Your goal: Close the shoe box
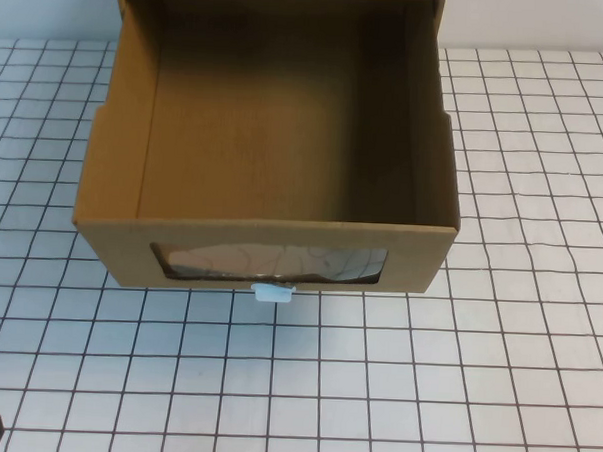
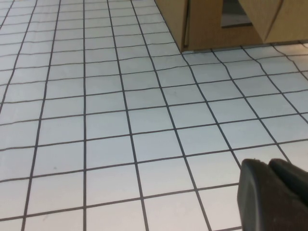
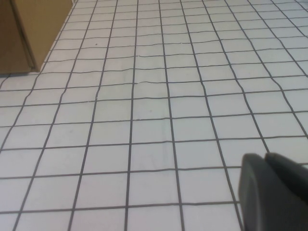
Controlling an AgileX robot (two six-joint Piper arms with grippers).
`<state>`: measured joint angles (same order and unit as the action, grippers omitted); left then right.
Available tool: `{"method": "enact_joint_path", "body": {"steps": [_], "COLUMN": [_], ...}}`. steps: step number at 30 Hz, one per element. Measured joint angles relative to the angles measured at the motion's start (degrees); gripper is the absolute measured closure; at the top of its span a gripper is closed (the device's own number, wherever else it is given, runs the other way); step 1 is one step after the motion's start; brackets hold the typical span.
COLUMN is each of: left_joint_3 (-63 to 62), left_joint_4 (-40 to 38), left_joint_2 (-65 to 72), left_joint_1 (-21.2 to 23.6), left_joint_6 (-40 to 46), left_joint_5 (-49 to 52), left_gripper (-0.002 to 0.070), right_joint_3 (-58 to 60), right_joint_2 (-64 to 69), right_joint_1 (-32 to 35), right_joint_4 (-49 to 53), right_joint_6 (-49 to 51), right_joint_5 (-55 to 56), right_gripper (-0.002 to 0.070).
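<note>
The shoe box (image 1: 275, 155) sits at the far middle of the gridded table (image 1: 454, 393), its drawer pulled well out toward the near side, which is why the whole interior lies open to the high camera. The front panel faces the robot, with the clear window (image 1: 270, 263) set into it and the white pull tab (image 1: 274, 293) just below that window, touching the table edge of the panel. That front face looks like the natural surface to push, since the drawer would slide away from the robot into its sleeve at the far end.

Nothing is visible inside the drawer: only bare cardboard floor and walls show.

The left gripper (image 2: 274, 192) hovers low over the table at the near left, well apart from the box, its 2 dark fingertips lying together with only a thin seam between them and nothing held. The right gripper (image 3: 274, 192) waits at the near right, also low over the tiles and holding nothing, pressed closed the same way. Neither touches the box, so the closing appears not yet begun.
</note>
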<state>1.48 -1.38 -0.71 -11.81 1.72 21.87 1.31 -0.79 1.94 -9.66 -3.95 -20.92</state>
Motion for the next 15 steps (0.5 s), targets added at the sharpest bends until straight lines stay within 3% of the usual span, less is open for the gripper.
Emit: {"method": "enact_joint_path", "body": {"steps": [9, 15], "left_joint_3": [0.0, 0.0], "left_joint_4": [0.1, 0.1], "left_joint_2": [0.0, 0.0], "left_joint_1": [0.0, 0.0], "left_joint_6": [0.0, 0.0], "left_joint_5": [-1.9, -10.3], "left_gripper": [0.0677, 0.0678], "right_joint_3": [0.0, 0.0], "right_joint_2": [0.0, 0.0], "right_joint_1": [0.0, 0.0], "right_joint_4": [0.0, 0.0], "right_joint_6": [0.0, 0.0], "right_joint_5": [1.8, 12.6], "right_gripper": [0.0689, 0.0689]}}
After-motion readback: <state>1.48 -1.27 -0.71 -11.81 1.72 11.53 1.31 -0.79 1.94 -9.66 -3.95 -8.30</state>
